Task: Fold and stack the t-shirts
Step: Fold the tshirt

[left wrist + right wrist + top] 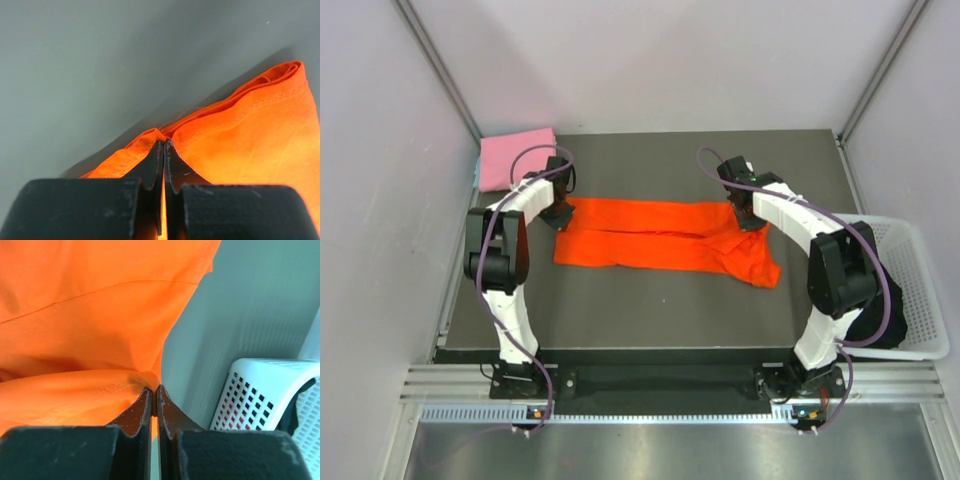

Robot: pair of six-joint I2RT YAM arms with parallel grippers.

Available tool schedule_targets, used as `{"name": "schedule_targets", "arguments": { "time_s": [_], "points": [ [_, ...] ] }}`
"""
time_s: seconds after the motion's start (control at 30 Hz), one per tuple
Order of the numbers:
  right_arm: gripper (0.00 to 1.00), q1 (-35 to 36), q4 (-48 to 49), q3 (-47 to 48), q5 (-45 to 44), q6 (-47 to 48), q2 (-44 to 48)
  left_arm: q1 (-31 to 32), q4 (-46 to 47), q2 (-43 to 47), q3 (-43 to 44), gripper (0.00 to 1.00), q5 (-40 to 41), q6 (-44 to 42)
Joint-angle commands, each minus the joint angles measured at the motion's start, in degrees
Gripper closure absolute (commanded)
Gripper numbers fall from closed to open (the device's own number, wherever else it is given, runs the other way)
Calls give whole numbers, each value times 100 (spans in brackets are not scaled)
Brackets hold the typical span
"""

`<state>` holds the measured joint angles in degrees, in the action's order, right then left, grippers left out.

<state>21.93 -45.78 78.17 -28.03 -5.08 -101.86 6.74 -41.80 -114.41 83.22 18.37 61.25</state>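
Status: both ends pinched

Near right, white plastic lattice basket (920,285) sits beside the dark grey table (650,312). Mid-table, bright orange-red cloth t-shirt (660,240) lies as a long folded band. Left gripper (163,145) pinches its left end, right gripper (154,388) its right end. Far left corner: folded light pink t-shirt (515,160).

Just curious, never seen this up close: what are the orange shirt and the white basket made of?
The orange shirt looks like soft matte cloth, perhaps cotton: it creases and shows stitched hems. The white basket looks like smooth rigid plastic, moulded with a grid of holes.
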Motion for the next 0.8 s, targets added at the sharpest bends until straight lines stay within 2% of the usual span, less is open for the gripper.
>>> {"name": "schedule_targets", "arguments": {
  "time_s": [0.0,0.2,0.3,0.33,0.5,0.6,0.7,0.73,0.77],
  "points": [
    [100,-49,174,304,-299,235,-35,-6,-3,-72,256,100,281,-105],
    [97,-49,403,383,-281,464,-158,-6,-232,-318,528,100,211,-87],
    [96,-49,578,392,-291,798,-220,-6,-337,-380,651,91,228,-131],
    [96,-49,622,392,-299,850,-237,-6,-364,-380,686,84,220,-140],
    [95,-40,983,374,-265,1193,-193,2,-303,-74,792,70,167,-342],
    [88,-31,1071,409,-159,1273,-132,11,-486,59,967,64,167,-447],
    [77,-14,958,567,-97,1256,-132,20,-671,304,1021,64,351,-702],
    [69,-14,905,620,-80,1220,-97,29,-663,392,995,64,386,-790],
    [67,-14,817,768,25,1072,-62,72,-593,585,890,64,334,-1095]
  ]
}}
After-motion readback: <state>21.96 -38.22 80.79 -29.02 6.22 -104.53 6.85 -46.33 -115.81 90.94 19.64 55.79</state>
